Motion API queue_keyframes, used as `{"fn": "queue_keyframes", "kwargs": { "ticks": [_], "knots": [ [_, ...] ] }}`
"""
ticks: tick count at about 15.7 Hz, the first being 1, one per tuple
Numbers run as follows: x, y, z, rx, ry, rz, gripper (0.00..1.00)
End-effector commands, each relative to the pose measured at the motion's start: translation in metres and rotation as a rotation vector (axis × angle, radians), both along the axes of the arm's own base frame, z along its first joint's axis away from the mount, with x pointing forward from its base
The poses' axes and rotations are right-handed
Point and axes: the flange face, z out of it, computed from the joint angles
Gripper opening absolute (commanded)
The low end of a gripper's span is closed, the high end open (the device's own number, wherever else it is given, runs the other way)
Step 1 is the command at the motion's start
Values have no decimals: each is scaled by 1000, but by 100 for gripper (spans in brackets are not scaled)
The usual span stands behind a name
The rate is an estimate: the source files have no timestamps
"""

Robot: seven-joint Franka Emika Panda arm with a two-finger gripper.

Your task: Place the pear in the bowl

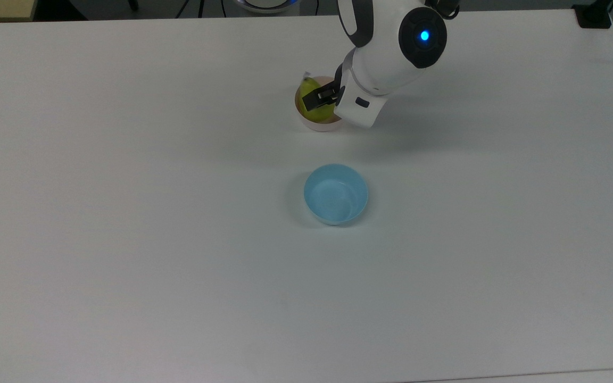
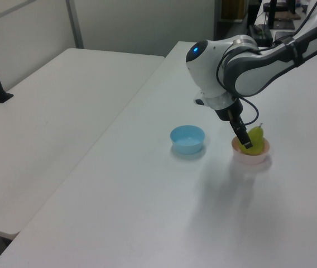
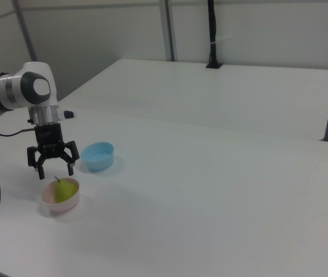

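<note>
The yellow-green pear stands upright inside the pale pink bowl, stem up. My gripper hovers just above it, open, its fingers spread wider than the pear and holding nothing. In the top view the pear lies in the bowl, with one dark finger crossing over it. In the left view the pear rises above the bowl's rim, and a finger hangs at its left side.
A light blue bowl sits open and unfilled on the white table, nearer the top view's bottom edge. It also stands beside the pink bowl in the left view. A second white table adjoins.
</note>
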Motion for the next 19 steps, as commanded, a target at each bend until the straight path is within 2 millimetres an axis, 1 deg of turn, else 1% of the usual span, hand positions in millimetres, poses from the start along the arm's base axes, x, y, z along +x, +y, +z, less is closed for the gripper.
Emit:
{"fn": "queue_keyframes", "kwargs": {
  "ticks": [1,4,6,7,10,11,13,14,15,16,17,19],
  "knots": [
    [1,-14,42,41,-67,-56,100],
    [3,-49,95,87,-142,-114,100],
    [3,-80,131,114,-197,-166,100],
    [2,-96,146,127,-221,-195,100],
    [0,-151,182,188,-287,-336,100],
    [0,-170,190,198,-305,-372,100],
    [0,-199,204,196,-334,-420,100],
    [0,-207,208,193,-342,-435,100],
    [1,-219,210,191,-352,-456,100],
    [1,-222,210,188,-353,-457,100],
    [2,-223,216,186,-365,-459,100],
    [5,-228,220,180,-375,-480,100]
  ]
}}
